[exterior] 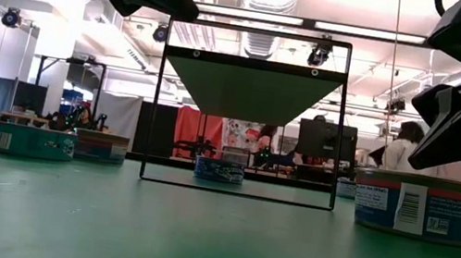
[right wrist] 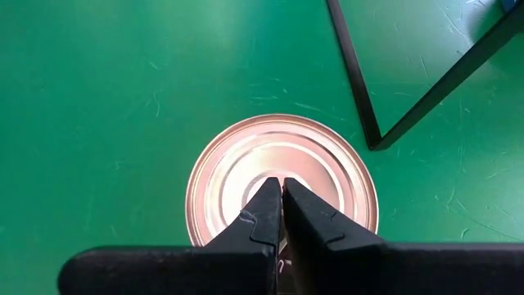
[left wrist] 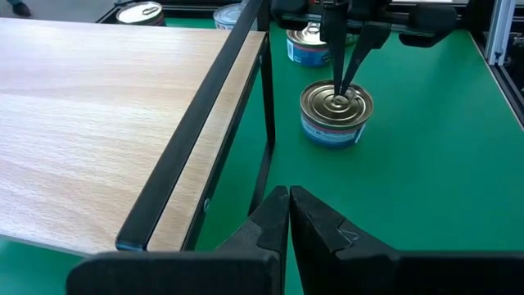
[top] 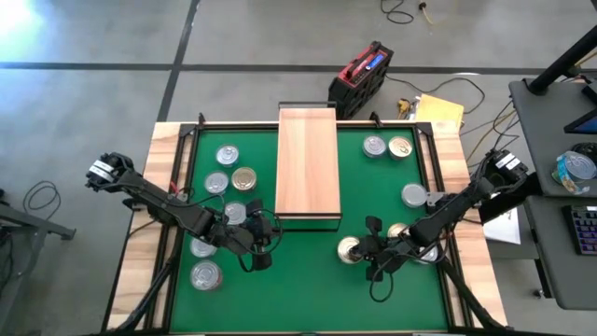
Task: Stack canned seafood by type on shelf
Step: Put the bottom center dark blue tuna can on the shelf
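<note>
With the right tool (right wrist: pixel 282 215) pinched shut and empty directly over the gold-lidded can (right wrist: pixel 281 184) near the shelf's (top: pixel 307 163) near right corner, it should open wide before descending to straddle the rim, while the closed left tool (left wrist: pixel 288 217) waits.

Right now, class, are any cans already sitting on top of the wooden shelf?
No: in the high view the shelf shows only bare wood, while the cans all sit on the green mat.

Twelve tins (top: pixel 227 155), one shelf (top: pixel 308 163)
</note>
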Robot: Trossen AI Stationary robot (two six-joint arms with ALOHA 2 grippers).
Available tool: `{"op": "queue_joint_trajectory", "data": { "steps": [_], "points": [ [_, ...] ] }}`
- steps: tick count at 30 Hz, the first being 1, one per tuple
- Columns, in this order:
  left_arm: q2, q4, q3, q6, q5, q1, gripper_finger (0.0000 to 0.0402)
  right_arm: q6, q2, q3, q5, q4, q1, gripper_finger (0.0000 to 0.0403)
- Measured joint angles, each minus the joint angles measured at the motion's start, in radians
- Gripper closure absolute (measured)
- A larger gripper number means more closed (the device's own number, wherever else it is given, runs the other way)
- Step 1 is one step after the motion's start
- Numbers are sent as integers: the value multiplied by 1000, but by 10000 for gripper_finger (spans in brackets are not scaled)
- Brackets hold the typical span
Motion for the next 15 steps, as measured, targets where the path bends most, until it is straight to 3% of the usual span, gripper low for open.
{"op": "queue_joint_trajectory", "data": {
  "steps": [15],
  "points": [
    [0, 14, 0, 0, 0, 0, 401, 0, 0, 0, 0, -1, 0, 394]
  ]
}}
